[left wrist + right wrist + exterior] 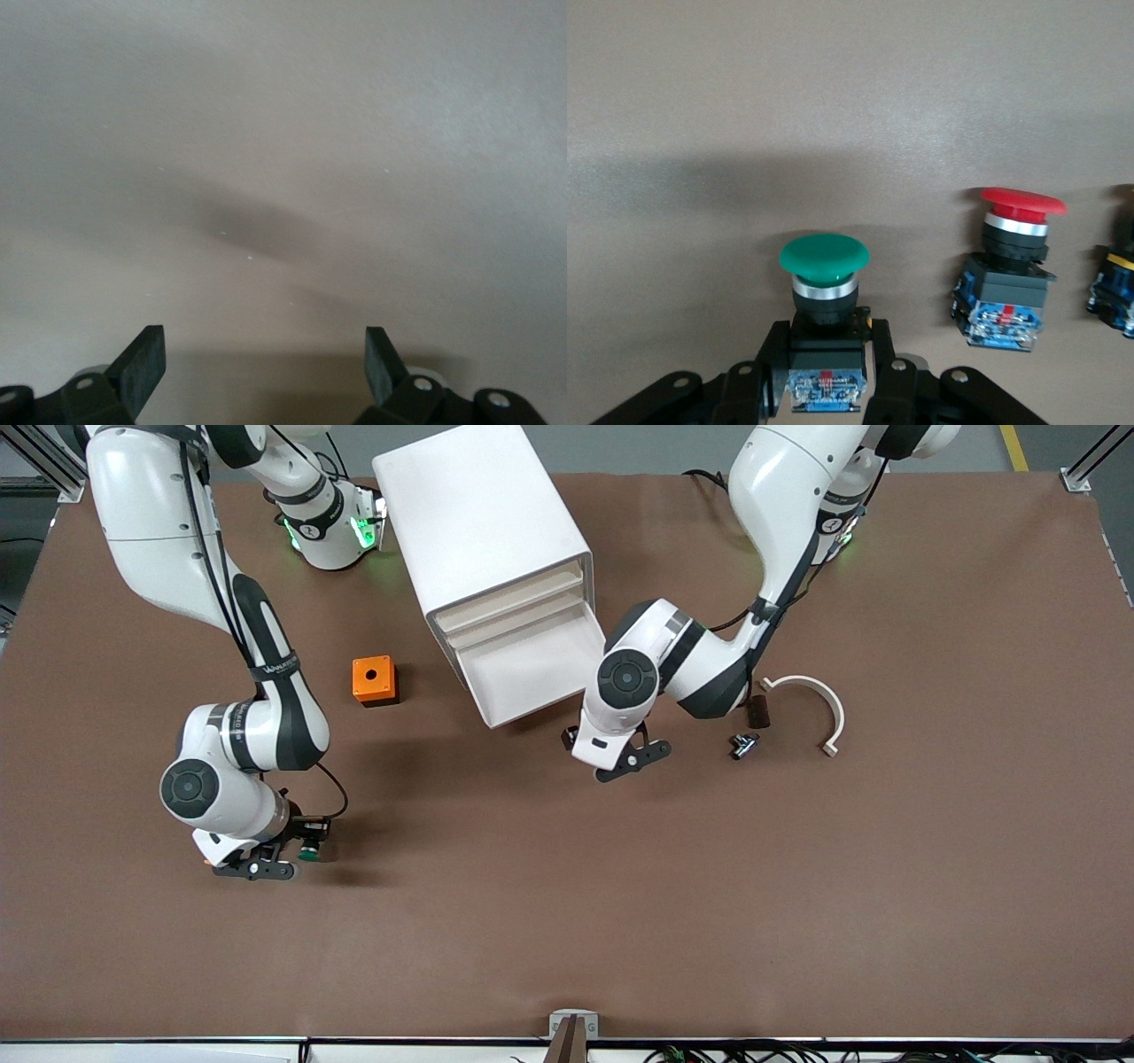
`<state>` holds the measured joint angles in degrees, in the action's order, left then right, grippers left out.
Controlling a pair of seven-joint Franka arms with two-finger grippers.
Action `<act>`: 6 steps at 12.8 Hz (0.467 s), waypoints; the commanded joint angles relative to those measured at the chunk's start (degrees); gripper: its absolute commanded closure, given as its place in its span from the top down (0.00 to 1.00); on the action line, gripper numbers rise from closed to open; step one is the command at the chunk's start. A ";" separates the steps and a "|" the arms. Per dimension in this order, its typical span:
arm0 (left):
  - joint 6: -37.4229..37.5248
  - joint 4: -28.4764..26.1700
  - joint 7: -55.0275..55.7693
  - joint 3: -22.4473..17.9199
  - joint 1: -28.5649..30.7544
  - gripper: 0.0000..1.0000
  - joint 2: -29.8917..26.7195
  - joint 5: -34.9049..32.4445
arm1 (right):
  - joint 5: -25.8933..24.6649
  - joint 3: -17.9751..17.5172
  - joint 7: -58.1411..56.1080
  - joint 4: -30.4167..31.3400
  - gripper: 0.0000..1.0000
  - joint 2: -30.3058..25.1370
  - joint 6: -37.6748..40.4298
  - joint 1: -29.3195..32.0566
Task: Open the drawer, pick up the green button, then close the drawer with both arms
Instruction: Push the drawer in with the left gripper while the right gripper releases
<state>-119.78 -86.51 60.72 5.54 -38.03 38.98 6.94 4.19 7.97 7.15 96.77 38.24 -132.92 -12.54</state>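
The right claw (266, 865) is clamped on the button (310, 851), gripping its black body with the green cap standing clear of the fingertips (776, 354), low over the table (567, 921) at the right arm's end. In the right wrist view a red-capped button (1007, 266) stands on the table beside it. At about one o'clock from the right claw in the front view sits an orange box (374, 680). The left claw (631, 760) hangs spread wide and empty over bare table, at about five o'clock from the drawer (524, 676), which stands pulled out of the white cabinet (483, 531). A white curved piece (834, 701) lies toward the left arm's end.
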 commanded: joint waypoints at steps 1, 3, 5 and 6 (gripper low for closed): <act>-1.51 -0.59 -0.43 -0.09 -1.52 0.99 0.13 -1.23 | 1.96 -1.11 -2.32 -0.97 0.05 0.70 -0.40 1.81; -1.51 -0.59 0.01 -0.09 -2.74 0.99 0.74 -0.79 | 2.05 -1.11 -2.15 -1.23 0.18 0.87 -0.49 2.26; -1.51 -0.59 0.72 -0.01 -3.98 0.99 1.36 -0.52 | 3.36 -1.03 -1.88 -2.28 0.61 1.22 -0.49 3.04; -1.51 -0.68 0.89 0.00 -4.16 0.99 1.36 -0.44 | 3.72 -1.02 -1.97 -2.63 0.82 1.14 -0.41 3.14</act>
<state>-120.44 -86.71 60.85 5.65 -41.21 40.33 6.94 6.22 7.96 6.25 96.38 38.55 -133.62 -11.00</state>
